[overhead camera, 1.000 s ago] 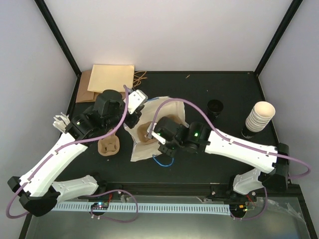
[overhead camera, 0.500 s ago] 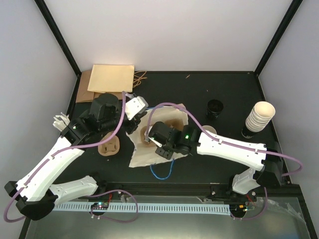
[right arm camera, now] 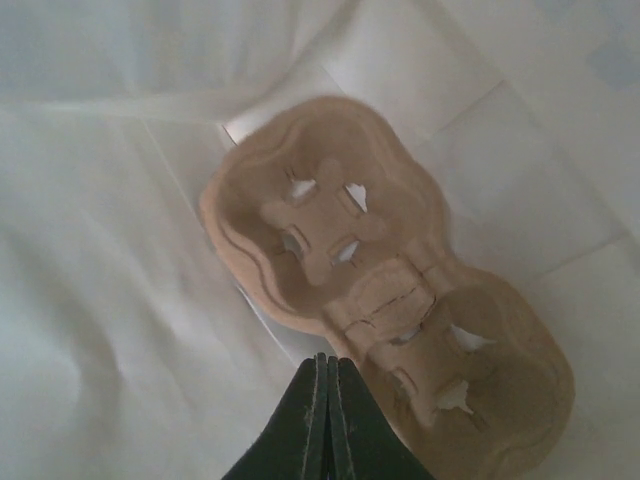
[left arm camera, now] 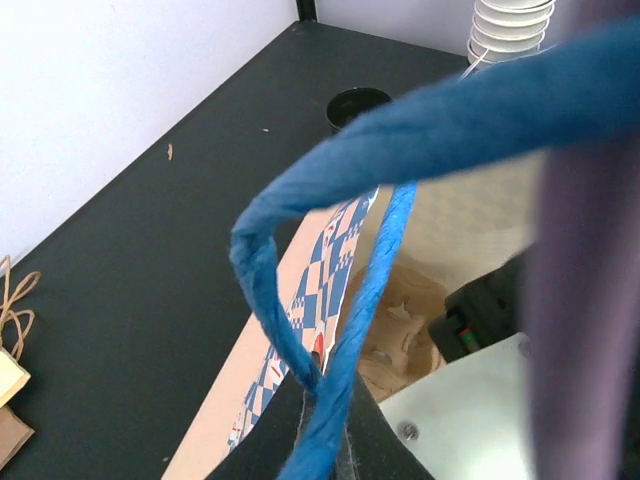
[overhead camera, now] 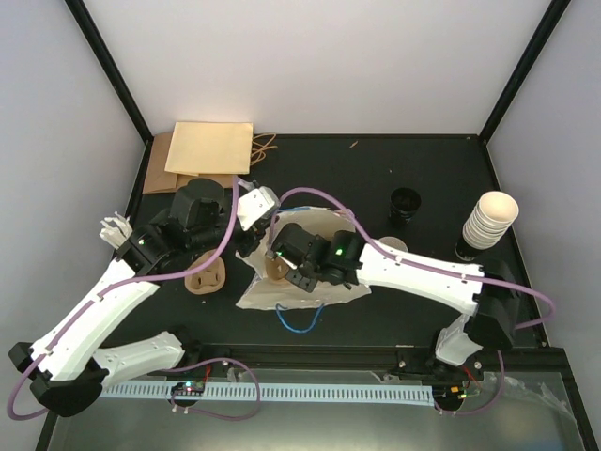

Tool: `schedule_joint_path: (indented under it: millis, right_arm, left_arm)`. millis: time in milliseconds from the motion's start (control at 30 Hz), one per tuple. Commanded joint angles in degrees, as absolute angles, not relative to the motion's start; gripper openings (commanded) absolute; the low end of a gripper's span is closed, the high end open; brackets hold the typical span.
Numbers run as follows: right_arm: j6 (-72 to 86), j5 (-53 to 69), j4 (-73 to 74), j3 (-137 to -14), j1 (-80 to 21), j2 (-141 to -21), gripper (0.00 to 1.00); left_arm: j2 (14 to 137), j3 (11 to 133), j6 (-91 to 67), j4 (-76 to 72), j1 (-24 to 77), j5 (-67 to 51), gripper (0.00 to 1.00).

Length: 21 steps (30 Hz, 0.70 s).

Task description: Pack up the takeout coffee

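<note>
Plainly two carriers: a pulp carrier (overhead camera: 205,275) on the tabletop (overhead camera: 376,169), a second carrier (right arm camera: 380,290) inside the bag (overhead camera: 310,294), whole only from the right wrist. Right jaws pressed together; left jaws pinch the blue handle (left arm camera: 370,260).

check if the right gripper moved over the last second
Yes. The right gripper has shifted left, farther from the stack of cups on the table's right side. It is shut, inside the open paper bag.
</note>
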<state>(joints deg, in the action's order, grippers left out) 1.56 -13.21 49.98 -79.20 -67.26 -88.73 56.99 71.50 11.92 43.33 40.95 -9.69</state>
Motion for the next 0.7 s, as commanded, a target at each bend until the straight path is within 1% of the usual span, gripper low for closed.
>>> schedule_joint_path:
  millis: [0, 133, 300, 533, 667]
  right_arm:
    - [-0.5, -22.3, 51.5, -79.2, -68.3, -91.0, 0.01]
    - [-1.9, -23.2, 47.4, -75.4, -68.3, -88.8, 0.01]
    - [-10.3, -22.9, 42.4, -72.4, -68.5, -86.8, 0.01]
    - [-22.3, -20.2, 41.3, -72.4, -69.8, -89.6, 0.01]
    - [-23.9, -20.3, 41.9, -69.7, -70.5, -91.4, 0.01]
  left_arm:
    - [57.1, 75.1, 13.0, 43.8, 40.9, -9.0, 0.01]
    - [57.3, 77.0, 14.3, 44.7, 40.9, -9.4, 0.01]
    - [57.6, 77.8, 15.0, 45.4, 41.0, -12.3, 0.02]
    - [58.0, 77.9, 15.1, 45.3, 41.3, -11.1, 0.02]
    - [57.6, 78.6, 16.2, 45.9, 41.6, -10.9, 0.02]
